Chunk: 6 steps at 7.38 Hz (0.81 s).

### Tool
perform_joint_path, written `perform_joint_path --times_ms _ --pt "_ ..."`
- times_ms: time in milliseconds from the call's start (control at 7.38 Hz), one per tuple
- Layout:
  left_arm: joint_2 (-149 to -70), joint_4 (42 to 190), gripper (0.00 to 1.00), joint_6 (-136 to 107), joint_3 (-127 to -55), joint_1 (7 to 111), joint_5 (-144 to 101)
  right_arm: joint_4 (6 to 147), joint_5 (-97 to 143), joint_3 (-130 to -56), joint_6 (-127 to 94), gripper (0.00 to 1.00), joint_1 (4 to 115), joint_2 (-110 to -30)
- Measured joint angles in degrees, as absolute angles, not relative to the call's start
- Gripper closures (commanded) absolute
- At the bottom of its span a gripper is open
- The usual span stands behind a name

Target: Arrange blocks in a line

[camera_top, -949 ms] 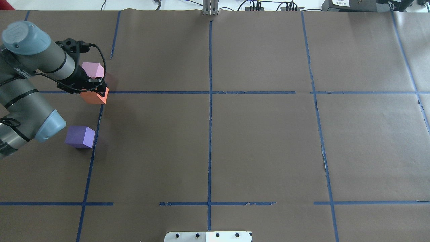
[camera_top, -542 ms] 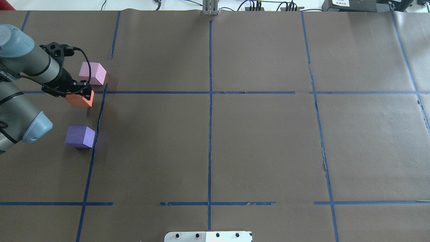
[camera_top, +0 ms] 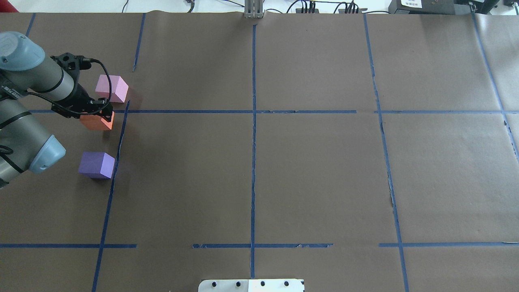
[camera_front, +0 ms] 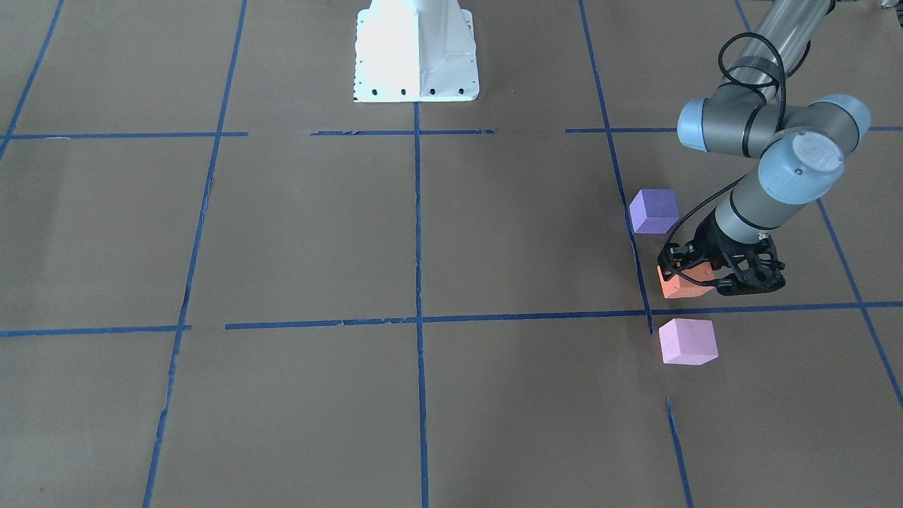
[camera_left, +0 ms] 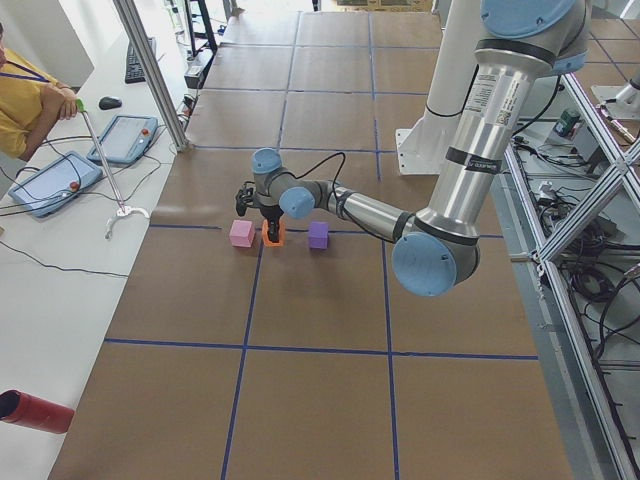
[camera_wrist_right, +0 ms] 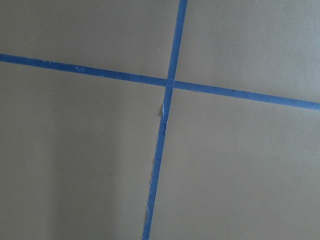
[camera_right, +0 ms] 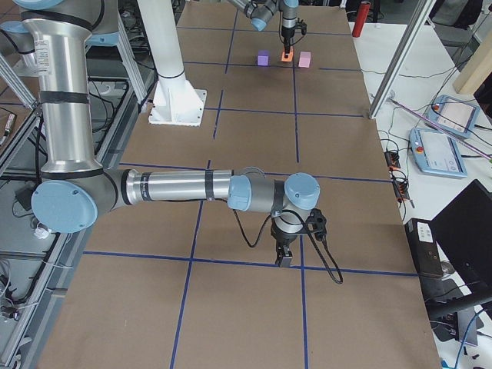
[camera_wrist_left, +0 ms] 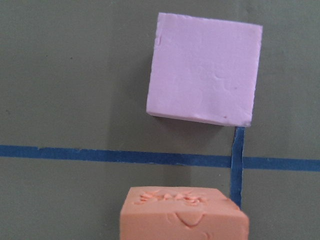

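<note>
Where the load lies: orange cube between pink-lilac cube and purple cube, roughly in line.
Left gripper: pinching it from directly above.
Right gripper: far off and empty; whether open or closed cannot be told.

Blocks set in a row
The orange block is held by the left gripper, between the purple block and the pink block.

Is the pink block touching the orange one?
No, the pink block sits apart from the orange block, with bare brown paper and a blue tape line between them.
</note>
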<state>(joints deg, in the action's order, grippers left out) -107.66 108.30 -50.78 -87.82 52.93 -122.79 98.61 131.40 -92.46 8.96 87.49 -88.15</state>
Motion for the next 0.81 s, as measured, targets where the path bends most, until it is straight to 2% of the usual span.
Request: perform_joint_path --times_ms 407,814 --pt "-107.1 108.46 0.01 -50.7 -88.86 53.43 -122.78 98.61 131.4 -92.46 8.96 0.0 87.46 -88.16" --pt "-104.04 107.66 0.01 -44.73 -93.61 62.42 -122.86 98.62 131.4 -92.46 8.99 0.0 87.45 -88.16"
